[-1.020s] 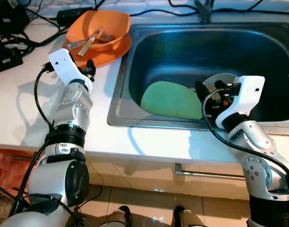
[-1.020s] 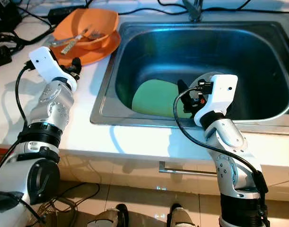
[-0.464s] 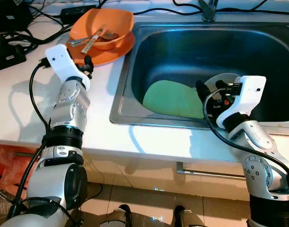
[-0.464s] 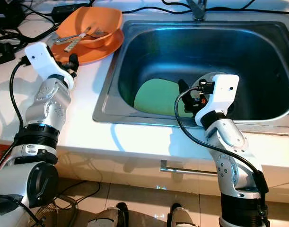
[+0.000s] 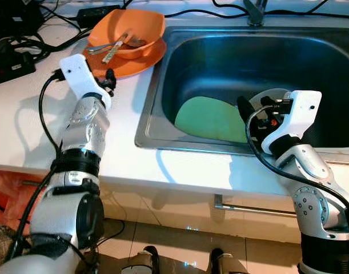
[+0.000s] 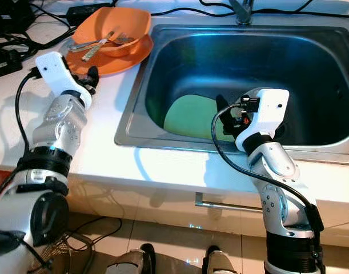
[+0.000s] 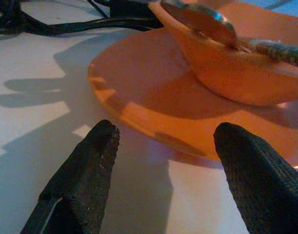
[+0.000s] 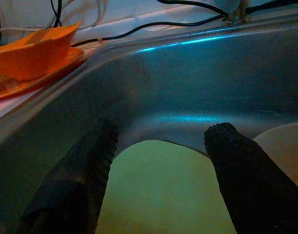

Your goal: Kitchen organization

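An orange bowl (image 5: 133,29) holding a spoon and a fork (image 5: 113,48) stands on an orange plate (image 5: 127,64) on the white counter, left of the sink. My left gripper (image 7: 163,161) is open, low over the counter just short of the plate's near rim, with nothing between its fingers (image 7: 80,180). In the steel sink (image 5: 156,91) lies a green plate (image 5: 211,119), with a white plate (image 8: 285,141) beside it on the right. My right gripper (image 8: 158,170) is open inside the sink, just above the green plate's right side.
Black cables and power adapters (image 5: 14,54) lie on the counter at the back left. The faucet (image 5: 255,11) stands behind the sink. The sink's raised rim (image 6: 134,108) separates counter and basin. A drawer handle (image 5: 248,206) runs below the counter's front edge.
The head view has shifted slightly. Both grippers keep their places, the left by the orange plate and the right over the green plate.
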`<state>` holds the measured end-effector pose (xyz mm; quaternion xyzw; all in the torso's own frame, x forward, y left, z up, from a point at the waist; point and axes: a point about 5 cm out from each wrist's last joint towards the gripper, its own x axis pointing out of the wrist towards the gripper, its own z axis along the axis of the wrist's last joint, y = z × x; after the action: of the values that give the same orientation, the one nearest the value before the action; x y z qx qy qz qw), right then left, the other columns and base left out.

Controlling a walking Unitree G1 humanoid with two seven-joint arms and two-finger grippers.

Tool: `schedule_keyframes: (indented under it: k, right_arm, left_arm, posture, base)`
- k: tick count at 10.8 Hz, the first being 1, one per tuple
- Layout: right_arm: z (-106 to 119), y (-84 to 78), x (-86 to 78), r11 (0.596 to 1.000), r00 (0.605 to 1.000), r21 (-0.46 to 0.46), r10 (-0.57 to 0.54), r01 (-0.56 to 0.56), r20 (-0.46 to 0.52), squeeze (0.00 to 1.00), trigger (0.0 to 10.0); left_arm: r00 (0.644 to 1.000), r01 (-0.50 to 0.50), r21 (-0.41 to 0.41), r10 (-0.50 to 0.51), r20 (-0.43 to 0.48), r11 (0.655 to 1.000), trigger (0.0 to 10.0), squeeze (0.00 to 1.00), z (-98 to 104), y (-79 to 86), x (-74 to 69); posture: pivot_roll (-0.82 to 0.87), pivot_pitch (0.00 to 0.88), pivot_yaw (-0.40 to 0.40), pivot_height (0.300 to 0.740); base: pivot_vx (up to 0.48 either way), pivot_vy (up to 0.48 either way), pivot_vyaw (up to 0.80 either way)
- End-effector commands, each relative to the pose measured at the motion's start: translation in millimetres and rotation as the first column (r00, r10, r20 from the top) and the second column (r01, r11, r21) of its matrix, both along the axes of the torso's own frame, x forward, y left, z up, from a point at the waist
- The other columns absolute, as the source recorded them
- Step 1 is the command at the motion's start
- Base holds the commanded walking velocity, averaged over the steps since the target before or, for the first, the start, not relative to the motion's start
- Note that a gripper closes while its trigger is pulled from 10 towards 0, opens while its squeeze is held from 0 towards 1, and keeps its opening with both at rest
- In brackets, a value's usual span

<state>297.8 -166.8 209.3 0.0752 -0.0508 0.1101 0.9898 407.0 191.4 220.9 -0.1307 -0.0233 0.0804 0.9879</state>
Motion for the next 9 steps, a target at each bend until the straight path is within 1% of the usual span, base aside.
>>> schedule_keyframes:
  k: [1,3,5,6,9]
  right_arm:
    - [-2,1.4,-1.9,1.000,1.000,0.004,0.003,-0.003,-0.011,0.00,10.0]
    - [-2,0.1,-5.8,1.000,1.000,0.001,-0.004,0.004,-0.015,0.00,10.0]
    - [-4,1.0,-5.3,1.000,1.000,0.001,-0.001,0.001,-0.021,0.00,10.0]
    - [-4,1.5,-5.2,1.000,1.000,0.003,-0.002,0.002,-0.021,0.00,10.0]
    - [-4,-0.6,-8.3,1.000,1.000,0.001,-0.014,0.014,-0.023,0.00,10.0]
  left_arm:
    - [1.000,0.000,0.022,0.000,0.006,1.000,10.0,0.00,4,2.4,1.5]
    - [0.999,0.043,0.048,-0.044,0.016,0.998,10.0,0.00,15,-5.8,8.0]
    - [0.998,0.066,0.063,-0.068,0.017,0.996,10.0,0.00,18,-11.2,10.0]
    - [0.997,0.073,0.065,-0.074,0.011,0.995,10.0,0.00,18,-11.9,10.9]
    - [0.995,0.093,0.087,-0.089,-0.045,0.992,10.0,0.00,10,-11.3,13.4]
  posture:
    - [-0.04,0.232,0.116,0.740]
    - [-0.04,0.247,0.117,0.740]
    - [-0.04,0.249,0.119,0.740]
    - [-0.04,0.250,0.123,0.740]
    - [-0.06,0.255,0.137,0.740]
  base:
    - [0.000,0.000,0.00]
    - [0.000,0.000,0.00]
    - [0.000,0.000,0.00]
    - [0.000,0.000,0.00]
    - [0.000,0.000,0.00]
